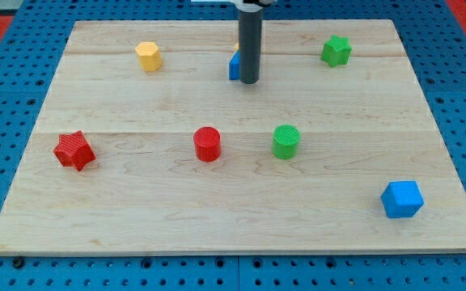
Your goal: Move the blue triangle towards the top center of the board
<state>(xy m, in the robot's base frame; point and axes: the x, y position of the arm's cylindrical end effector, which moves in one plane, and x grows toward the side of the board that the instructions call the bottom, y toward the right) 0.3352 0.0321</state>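
1. Our rod has no claw to spread or pinch; my tip [249, 82] stands against the blue triangle [234, 66], just to the tip's left.
2. We judge it nearly top-centre already: only short, gentle nudges upward.
3. The triangle shows as a blue sliver, mostly hidden.

Layout along the board's [136, 194] upper edge.
Yellow hexagon [148, 56] upper left; blue triangle [234, 66] top centre, my tip [249, 82] just right.

- Our tip [249, 82] sits against the blue triangle [234, 66], near the board's [136, 218] top centre.
- Yellow block [148, 56] and green star [336, 51] flank it, well apart.
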